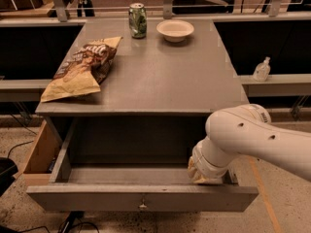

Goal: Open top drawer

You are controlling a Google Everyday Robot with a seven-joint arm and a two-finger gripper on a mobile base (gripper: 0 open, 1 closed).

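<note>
The top drawer (pixel 97 198) is pulled well out of the grey cabinet. Its flat grey front panel faces me with a small round metal knob (pixel 142 205) at its centre. Its grey inside (pixel 126 174) shows nothing in it. My white arm (pixel 252 140) reaches in from the right. My gripper (pixel 203 174) hangs down at the drawer's right end, just behind the front panel. It is mostly hidden by the wrist.
On the cabinet top (pixel 165 81) lie a chip bag (pixel 82 67), a green can (pixel 137 20) and a white bowl (pixel 175 29). A light plywood box side (pixel 41 149) stands left of the drawer. A small clear bottle (pixel 261 70) sits on the right ledge.
</note>
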